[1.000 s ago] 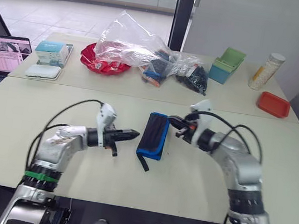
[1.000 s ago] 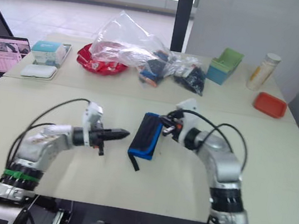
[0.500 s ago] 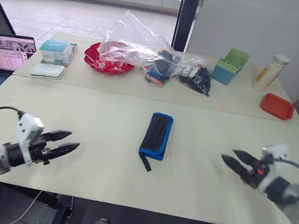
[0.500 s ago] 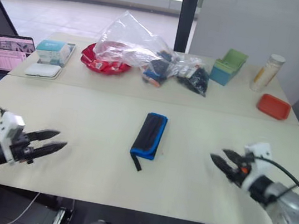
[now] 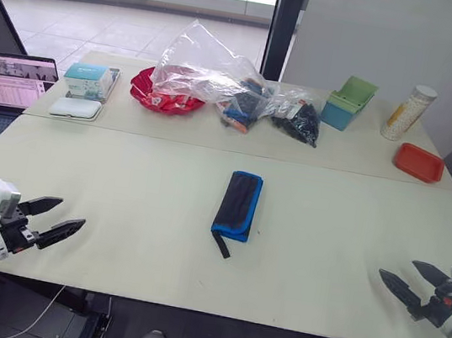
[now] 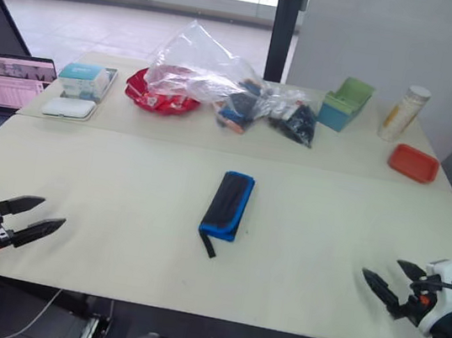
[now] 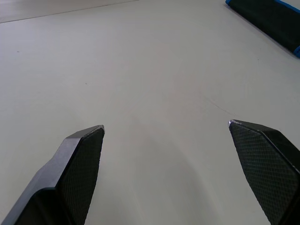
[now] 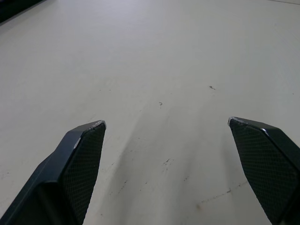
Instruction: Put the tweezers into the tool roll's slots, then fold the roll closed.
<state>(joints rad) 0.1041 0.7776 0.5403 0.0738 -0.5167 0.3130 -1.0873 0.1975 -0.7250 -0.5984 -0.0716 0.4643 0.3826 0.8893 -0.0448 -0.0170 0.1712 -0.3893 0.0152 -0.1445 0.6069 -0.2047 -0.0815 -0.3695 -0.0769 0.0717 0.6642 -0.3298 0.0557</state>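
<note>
Tool roll (image 5: 238, 204) folded shut, mid desk (image 5: 145, 199). Left tool (image 5: 53, 221) & right tool (image 5: 410, 281) both apart, empty, near desk's front corners.

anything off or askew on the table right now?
Nothing damaged or spilled. The black fabric tool roll with blue border lies folded shut, slightly askew, its thin strap trailing loose. Both grippers, left and right, are open, well clear.

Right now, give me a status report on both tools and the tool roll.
Left tool open, empty, near table edge. Right tool open, empty, at far right. Tool roll folded closed mid-table, strap trailing toward the robot. Nothing around it.
</note>
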